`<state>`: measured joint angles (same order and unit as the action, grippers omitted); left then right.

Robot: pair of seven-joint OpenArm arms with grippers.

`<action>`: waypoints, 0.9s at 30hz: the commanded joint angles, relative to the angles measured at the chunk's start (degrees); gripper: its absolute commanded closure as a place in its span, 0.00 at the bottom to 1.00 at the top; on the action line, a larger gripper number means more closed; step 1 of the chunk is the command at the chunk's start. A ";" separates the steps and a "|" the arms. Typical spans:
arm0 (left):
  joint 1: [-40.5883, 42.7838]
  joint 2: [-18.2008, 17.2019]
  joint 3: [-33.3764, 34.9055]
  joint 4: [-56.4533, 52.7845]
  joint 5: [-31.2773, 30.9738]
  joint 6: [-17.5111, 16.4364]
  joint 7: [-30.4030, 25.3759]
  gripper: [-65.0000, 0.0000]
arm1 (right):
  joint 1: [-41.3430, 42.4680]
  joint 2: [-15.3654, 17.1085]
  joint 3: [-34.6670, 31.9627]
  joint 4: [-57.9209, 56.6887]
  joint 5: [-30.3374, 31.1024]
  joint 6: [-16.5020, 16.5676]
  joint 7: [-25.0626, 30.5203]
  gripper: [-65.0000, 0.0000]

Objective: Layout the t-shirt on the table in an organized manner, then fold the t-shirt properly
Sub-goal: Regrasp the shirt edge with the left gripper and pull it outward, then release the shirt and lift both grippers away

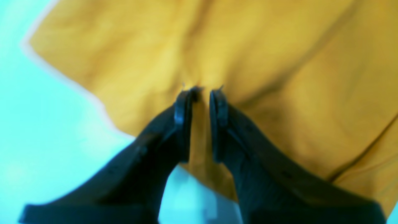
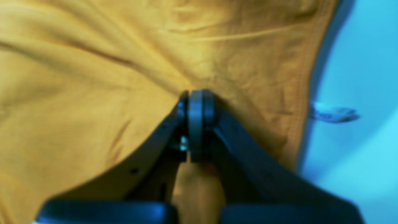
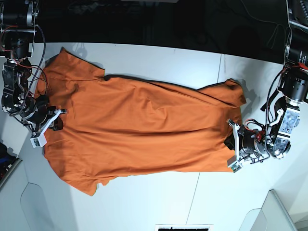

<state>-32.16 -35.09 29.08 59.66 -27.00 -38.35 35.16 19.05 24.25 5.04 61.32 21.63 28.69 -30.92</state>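
Both wrist views blurred; small white object [image 2: 334,113] beside t-shirt [image 2: 93,93] unidentifiable.

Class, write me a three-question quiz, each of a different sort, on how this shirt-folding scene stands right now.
1. True or false: the t-shirt lies stretched across the table between both arms.
2. The right end effector is: A) wide open above the cloth, B) shut on the cloth, C) off the table.
3. Fill in: the left end effector is parted over the shirt, with ____ cloth below its fingers.

Key: 1 true; 2 B; 3 orange.
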 commanded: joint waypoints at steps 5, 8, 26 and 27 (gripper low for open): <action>-3.19 -6.38 -0.59 3.58 -9.53 -0.22 2.05 0.83 | 1.53 0.79 1.29 2.08 1.44 -0.37 0.26 1.00; -1.36 -10.86 -0.59 9.35 -17.35 -1.65 6.60 0.83 | 1.55 0.81 2.93 4.17 2.75 -0.37 -0.46 1.00; 18.10 -17.11 -0.59 25.68 -14.69 -1.65 7.87 0.48 | 1.40 -0.04 3.91 5.68 5.40 0.26 -2.32 1.00; 18.78 -17.11 -0.59 25.68 -14.62 -1.65 7.21 0.48 | 1.40 -0.07 3.91 5.68 5.40 0.26 -2.34 1.00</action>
<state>-12.51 -51.03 29.21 84.75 -41.43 -39.90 42.81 18.92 23.33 8.51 66.04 26.15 28.51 -34.54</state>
